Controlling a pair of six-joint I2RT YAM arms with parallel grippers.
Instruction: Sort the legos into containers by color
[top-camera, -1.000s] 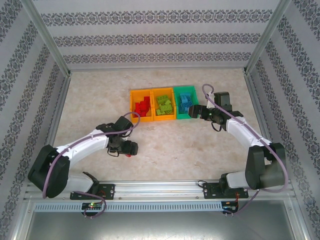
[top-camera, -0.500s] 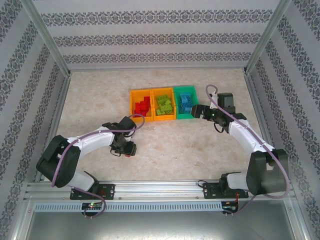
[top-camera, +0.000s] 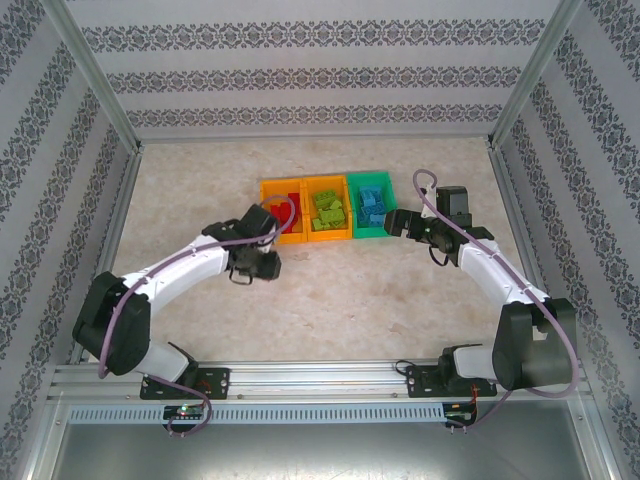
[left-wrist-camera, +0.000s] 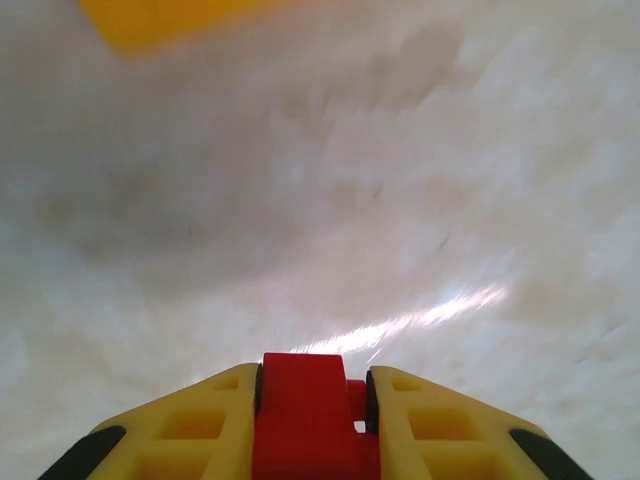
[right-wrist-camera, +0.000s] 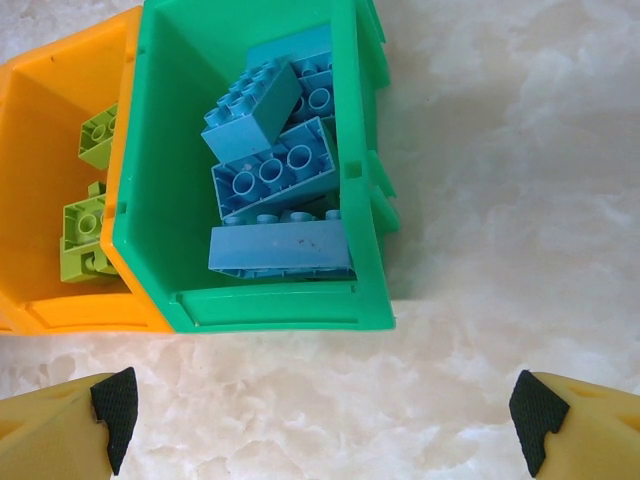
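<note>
While left tool (left-wrist-camera: 310, 385) clamps a small red studded plastic brick (left-wrist-camera: 300, 425), right tool (right-wrist-camera: 325, 410) stands wide apart.
Brick: over table (left-wrist-camera: 420, 200), well left of green rectangular plastic bin (right-wrist-camera: 150, 210). Right tool: just right of that bin; blue bricks (right-wrist-camera: 275, 175) inside it.

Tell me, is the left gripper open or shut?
Shut. The left gripper has its yellow fingers pressed against both sides of a red brick.
</note>
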